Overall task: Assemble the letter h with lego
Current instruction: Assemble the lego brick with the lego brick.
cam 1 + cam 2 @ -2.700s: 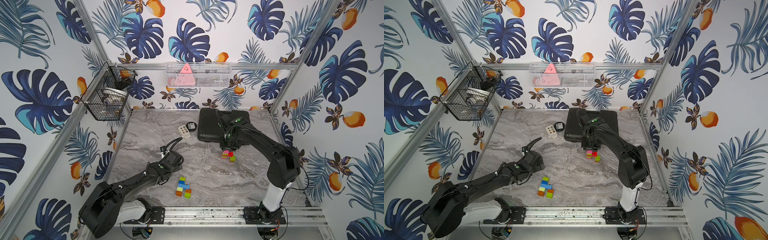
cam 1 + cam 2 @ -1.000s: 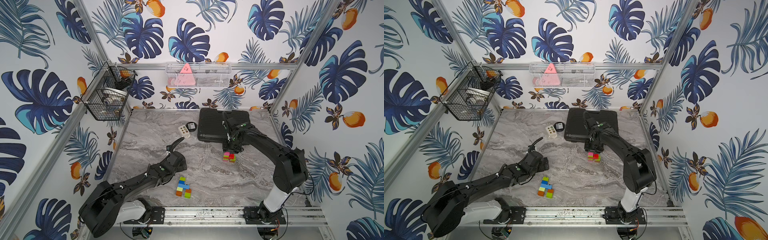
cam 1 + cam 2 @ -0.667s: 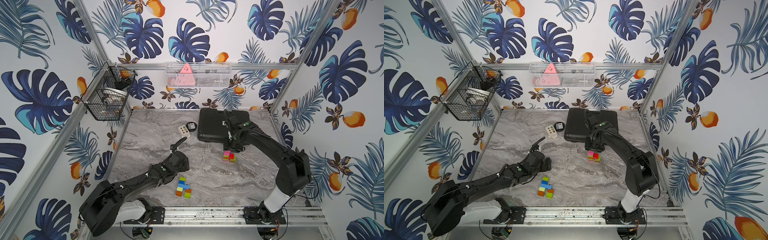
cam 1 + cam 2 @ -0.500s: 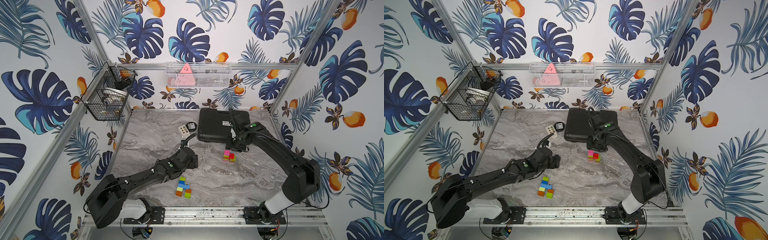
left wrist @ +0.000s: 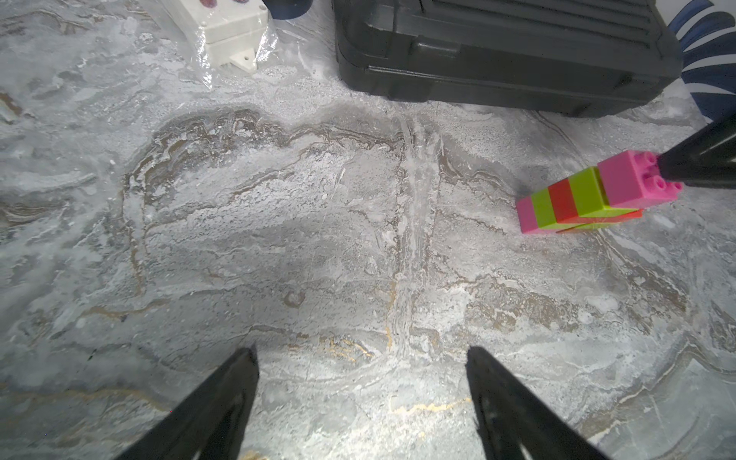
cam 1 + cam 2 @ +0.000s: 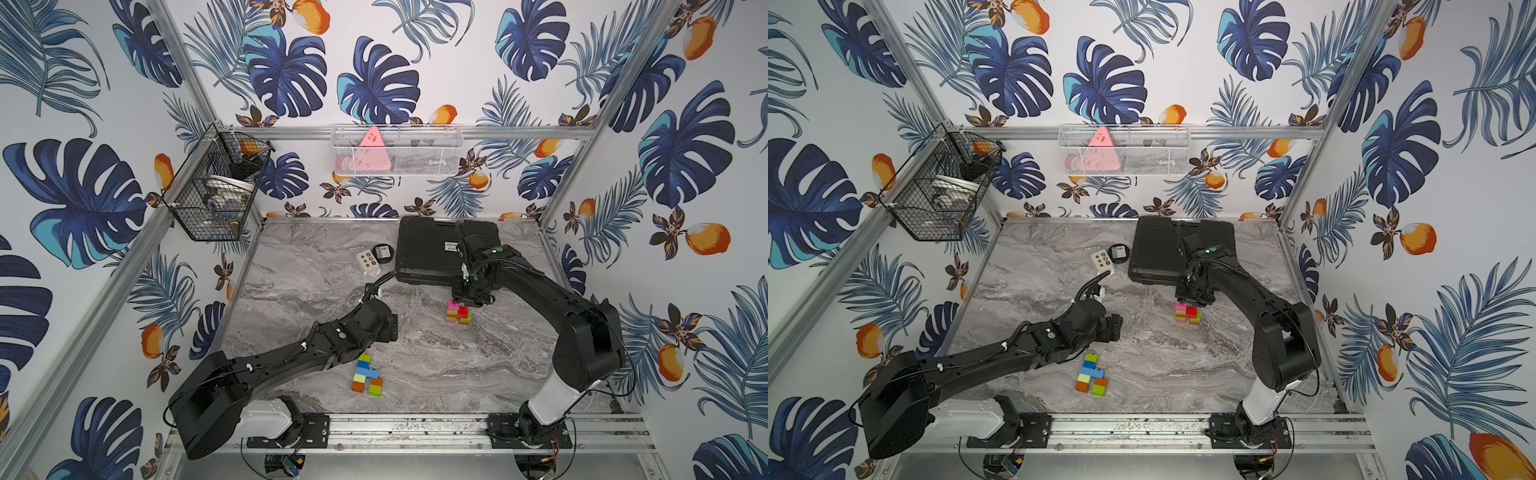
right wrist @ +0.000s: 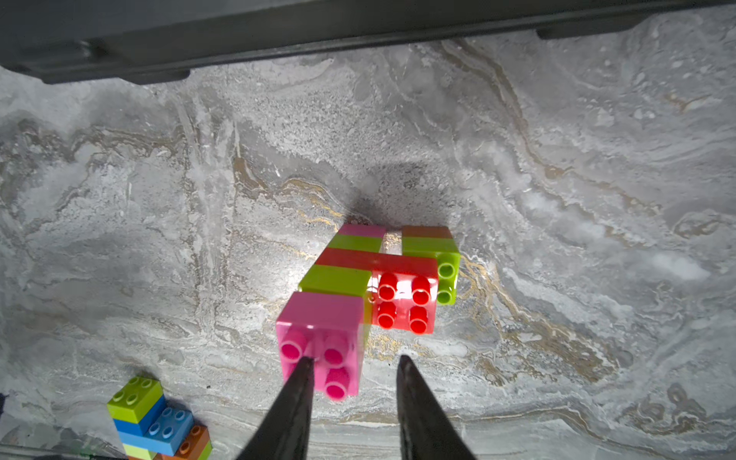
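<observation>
The stack (image 7: 378, 259) stands directly under the right gripper (image 7: 354, 358), whose fingers (image 7: 294, 402) point down, narrowly parted, one tip on the pink top studs (nothing pinched). The left gripper (image 5: 360, 348) hangs wide over the table (image 5: 358, 239), well apart; a second cluster (image 6: 365, 376) lies beside its arm. The case (image 6: 428, 249) label is unreadable.

Right hand (image 7: 352, 360) slightly parted, one tip over pink-topped lego stack (image 7: 338, 278), second lego cluster (image 7: 159, 422) nearby, black case (image 7: 278, 24) beyond, marble desk (image 7: 557, 179)
</observation>
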Action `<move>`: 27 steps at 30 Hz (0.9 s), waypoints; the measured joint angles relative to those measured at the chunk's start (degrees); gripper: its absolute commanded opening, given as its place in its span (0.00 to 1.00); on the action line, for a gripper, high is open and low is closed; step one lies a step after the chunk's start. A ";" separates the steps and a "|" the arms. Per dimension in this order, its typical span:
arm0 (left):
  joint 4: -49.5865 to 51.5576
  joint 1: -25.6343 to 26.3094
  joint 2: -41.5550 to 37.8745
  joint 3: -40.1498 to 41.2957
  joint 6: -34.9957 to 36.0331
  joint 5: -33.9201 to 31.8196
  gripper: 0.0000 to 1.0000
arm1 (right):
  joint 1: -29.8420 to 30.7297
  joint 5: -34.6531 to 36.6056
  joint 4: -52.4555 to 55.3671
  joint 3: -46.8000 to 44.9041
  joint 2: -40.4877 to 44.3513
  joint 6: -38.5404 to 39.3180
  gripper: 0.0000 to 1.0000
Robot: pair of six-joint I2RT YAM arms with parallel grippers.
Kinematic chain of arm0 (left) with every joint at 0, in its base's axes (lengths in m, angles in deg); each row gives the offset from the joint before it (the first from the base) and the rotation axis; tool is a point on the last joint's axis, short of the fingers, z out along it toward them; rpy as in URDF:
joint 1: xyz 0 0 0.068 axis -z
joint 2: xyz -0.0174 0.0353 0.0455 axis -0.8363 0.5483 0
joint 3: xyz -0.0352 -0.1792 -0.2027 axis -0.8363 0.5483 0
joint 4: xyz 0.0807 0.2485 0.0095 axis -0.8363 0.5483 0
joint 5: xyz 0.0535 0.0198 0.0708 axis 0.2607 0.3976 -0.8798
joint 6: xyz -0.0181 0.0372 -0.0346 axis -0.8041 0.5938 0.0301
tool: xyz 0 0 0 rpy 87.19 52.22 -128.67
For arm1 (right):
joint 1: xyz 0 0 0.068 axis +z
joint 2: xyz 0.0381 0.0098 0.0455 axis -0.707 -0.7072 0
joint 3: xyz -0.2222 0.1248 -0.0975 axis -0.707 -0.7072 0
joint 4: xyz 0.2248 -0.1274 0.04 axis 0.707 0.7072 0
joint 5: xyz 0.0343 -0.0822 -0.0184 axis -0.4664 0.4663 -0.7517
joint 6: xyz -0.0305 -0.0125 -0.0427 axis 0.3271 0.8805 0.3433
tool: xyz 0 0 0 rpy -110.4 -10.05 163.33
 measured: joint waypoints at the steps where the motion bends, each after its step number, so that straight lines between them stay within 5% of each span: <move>1: -0.02 0.00 0.04 0.00 0.13 0.00 0.87 | 0.00 0.04 -0.15 -0.52 0.00 0.00 0.37; 18: -2.36 0.44 1.44 -2.95 1.51 3.85 0.87 | 0.09 -0.09 -3.08 -3.17 2.05 -0.07 0.40; 27: -5.05 1.62 8.87 -10.27 2.67 8.17 0.87 | -0.50 1.11 -1.79 -1.31 8.52 -0.42 0.41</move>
